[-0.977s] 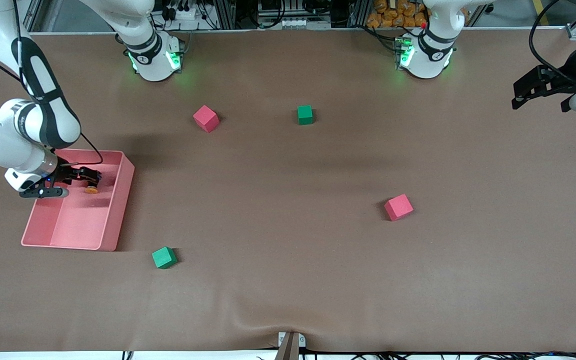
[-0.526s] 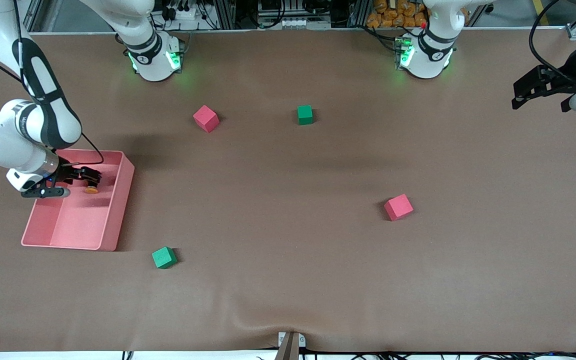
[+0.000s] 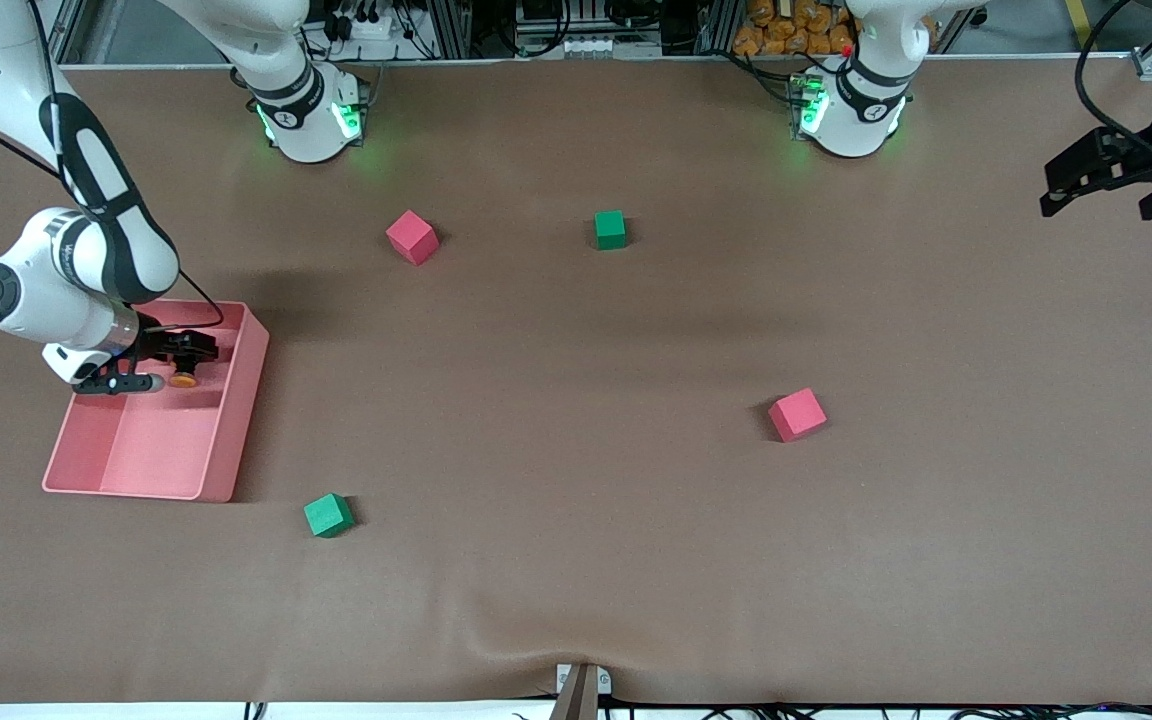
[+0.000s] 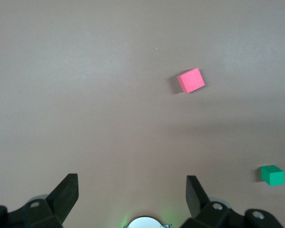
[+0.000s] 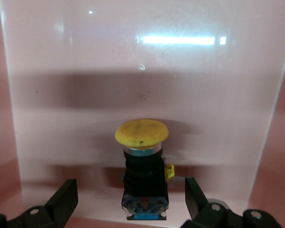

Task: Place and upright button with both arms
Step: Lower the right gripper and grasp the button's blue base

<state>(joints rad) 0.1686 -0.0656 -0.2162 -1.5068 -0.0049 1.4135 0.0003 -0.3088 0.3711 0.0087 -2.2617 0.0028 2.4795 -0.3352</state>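
In the pink tray I see the button lying between the spread fingers of my right gripper. It looks small, rigid and light; its yellow cap seems slippery, so I would grip the black body. My left gripper waits spread, high over the table's left-arm end.
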